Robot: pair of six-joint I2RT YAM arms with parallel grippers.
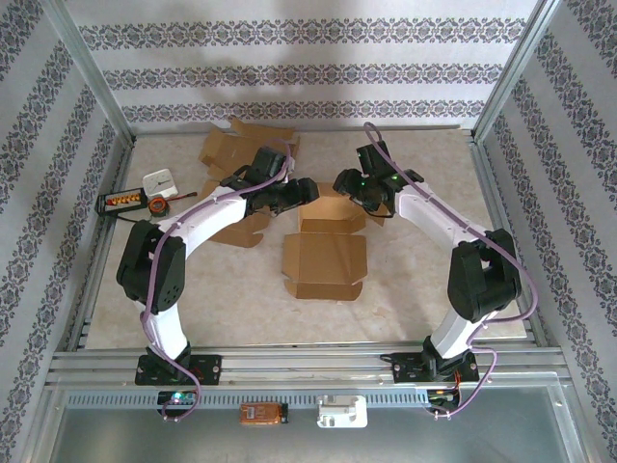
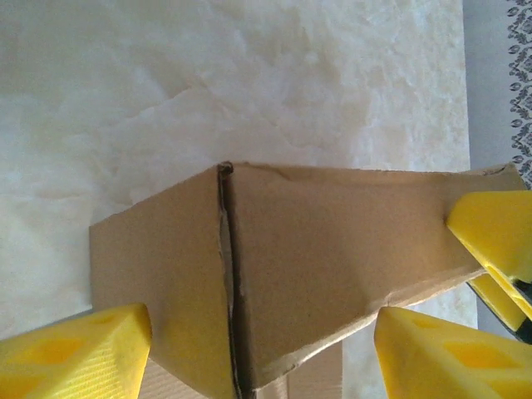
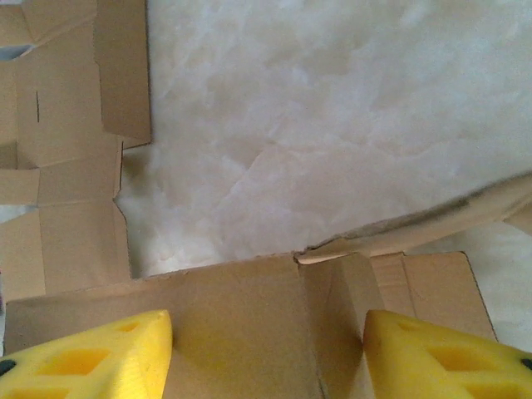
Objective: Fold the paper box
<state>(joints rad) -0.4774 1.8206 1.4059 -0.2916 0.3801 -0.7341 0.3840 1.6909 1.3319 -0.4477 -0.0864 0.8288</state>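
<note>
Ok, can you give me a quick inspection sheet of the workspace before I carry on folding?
Surface: pale marbled table top, bare near the front.
Job's things: paper box at centre, partly folded, front flap lying open.
Clutter: flat cardboard blanks at the back left; white block and black device at the left edge.
Grippers: left gripper and right gripper meet over the box's far wall, jaws apart with cardboard between the fingers.
Cables: purple cable runs along each arm, clear of the box.
Surroundings: wallpapered walls, metal frame.
</note>
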